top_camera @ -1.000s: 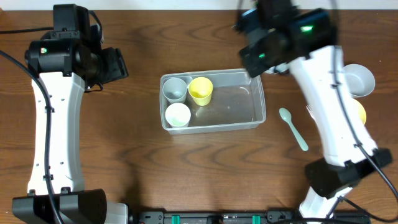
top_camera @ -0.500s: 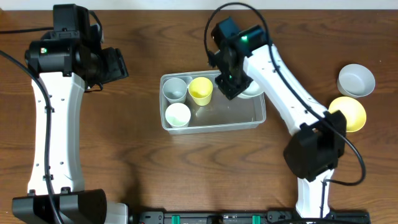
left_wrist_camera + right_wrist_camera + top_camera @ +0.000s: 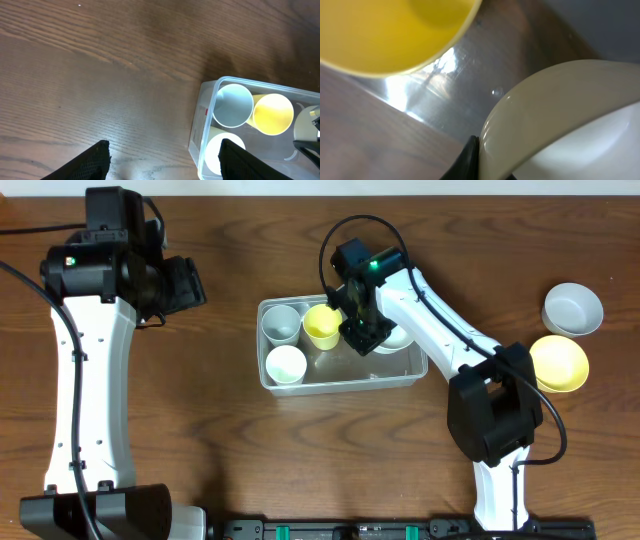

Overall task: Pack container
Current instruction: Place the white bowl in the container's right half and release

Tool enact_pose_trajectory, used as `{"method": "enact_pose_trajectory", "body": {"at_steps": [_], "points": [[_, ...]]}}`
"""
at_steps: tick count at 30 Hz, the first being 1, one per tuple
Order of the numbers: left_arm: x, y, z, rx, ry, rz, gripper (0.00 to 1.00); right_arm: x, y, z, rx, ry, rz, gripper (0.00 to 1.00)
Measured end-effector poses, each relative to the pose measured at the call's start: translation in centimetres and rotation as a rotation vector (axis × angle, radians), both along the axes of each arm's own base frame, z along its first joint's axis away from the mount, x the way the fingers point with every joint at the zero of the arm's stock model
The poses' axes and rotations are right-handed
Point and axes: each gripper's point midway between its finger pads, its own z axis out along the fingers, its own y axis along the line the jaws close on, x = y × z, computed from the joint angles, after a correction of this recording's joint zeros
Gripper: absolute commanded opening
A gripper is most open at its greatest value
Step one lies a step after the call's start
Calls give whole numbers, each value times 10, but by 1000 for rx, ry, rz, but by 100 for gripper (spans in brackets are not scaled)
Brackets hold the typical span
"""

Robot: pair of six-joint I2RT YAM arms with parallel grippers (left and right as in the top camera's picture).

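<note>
- Mid-table (image 3: 300, 460): the container (image 3: 345, 383), clear, shallow, rectangular with rounded corners; long sides running across between the two arms; flat on the wood.
- Inside the container, at the end nearer the left arm: a grey cup (image 3: 281, 324) in the far corner; a white cup (image 3: 286, 365) in the near corner; a yellow cup (image 3: 322, 326) just beside the grey one, against the far wall; all three upright, mouths up.
- Inside the container, toward the far corner of the opposite end: a white bowl (image 3: 398, 338), partly hidden from above by the right gripper (image 3: 362, 330); close to the yellow cup, touching or not impossible to tell.
- Low over the container's middle: the right gripper, reaching in from the far side. In the wrist view, one dark finger (image 3: 469, 161) tight against the bowl's outer wall just under the rim; second finger out of sight; by the look of it, clamped on the rim. Bowl tilted across that view, above the container's glossy floor; resting on the floor or lifted, cannot tell.
- Well clear of the container, out past its cup end and a little to the far side: the left gripper (image 3: 164, 150); fingers spread wide, nothing between them; beneath it only bare wood.
- Past the container's opposite end, well apart from it: a grey bowl (image 3: 573, 308) and a yellow bowl (image 3: 560, 363), just beside each other on the table.
</note>
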Motion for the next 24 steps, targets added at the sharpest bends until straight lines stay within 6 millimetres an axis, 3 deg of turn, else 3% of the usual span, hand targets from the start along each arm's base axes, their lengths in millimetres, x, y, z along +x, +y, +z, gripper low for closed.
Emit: {"method": "enact_pose_trajectory", "body": {"at_steps": [2,5,10,19,21,24], "points": [[0,0,0,0,0,0,70,2,1,-1,6,-10,4,26],[0,0,0,0,1,0,70,4,2,-1,6,-17,7,62],[-1,0,0,0,3,0,70,4,2,-1,6,-18,19,61],[-1,0,0,-1,3,0,70,3,-2,4,-10,-9,-6,69],[-1,0,0,-1,3,0,71,9,-4,16,-10,-28,-42,69],[-1,0,0,-1,3,0,70,35,-14,54,8,-136,-155,72]]}}
